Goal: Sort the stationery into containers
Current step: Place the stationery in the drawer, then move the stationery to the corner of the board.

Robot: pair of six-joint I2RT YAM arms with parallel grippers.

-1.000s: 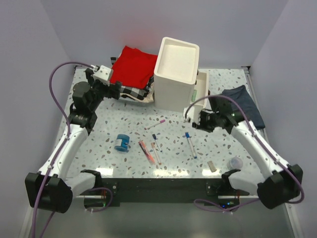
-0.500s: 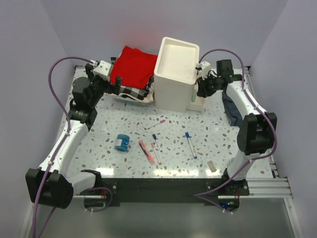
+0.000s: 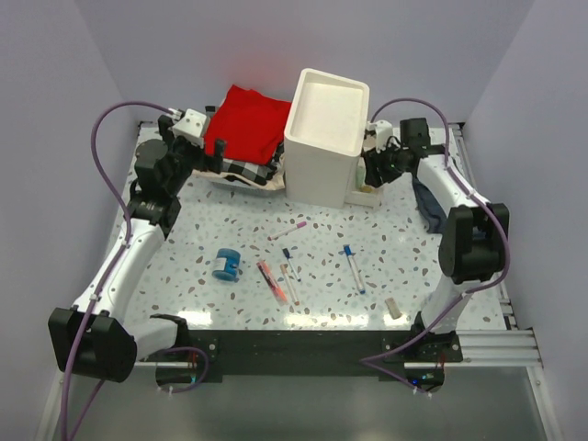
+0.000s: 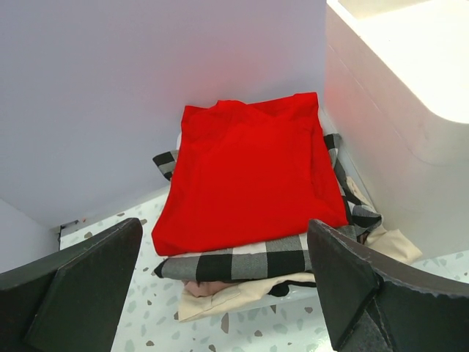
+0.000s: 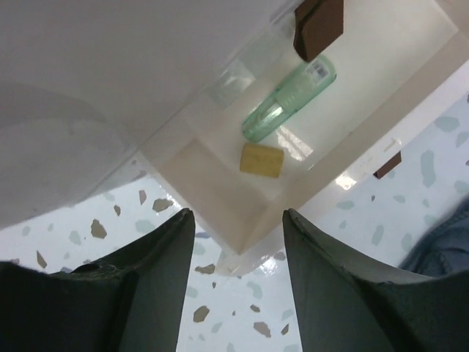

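Where the stationery lies: partly in the pulled-out drawer (image 5: 220, 183), partly loose on the table (image 3: 184, 239).
Drawer contents: a green tube (image 5: 289, 99) lying slanted, with a beige eraser (image 5: 262, 159) just beside its near end.
Drawer: the lowest one of the white box unit (image 3: 326, 138), standing out at table level on the unit's right side.
Loose on the table: a blue tape roll (image 3: 226, 265) to the left and an orange-red marker (image 3: 271, 281) near the middle with a thin pen just beside it. A pink-capped pen (image 3: 288, 229) lies nearer the box, a blue-capped pen (image 3: 353, 267) to the right, and a second eraser (image 3: 394, 308) near the front right edge.
My right gripper (image 5: 238, 220): above the near corner of the drawer, my fingers parted with nothing between them.
My left gripper (image 4: 223, 235): spread wide and empty, facing the stack of folded cloths (image 4: 249, 176), red on top of checked, left of the box unit.
Far right: a dark blue-grey cloth (image 3: 427, 197) beside my right arm.
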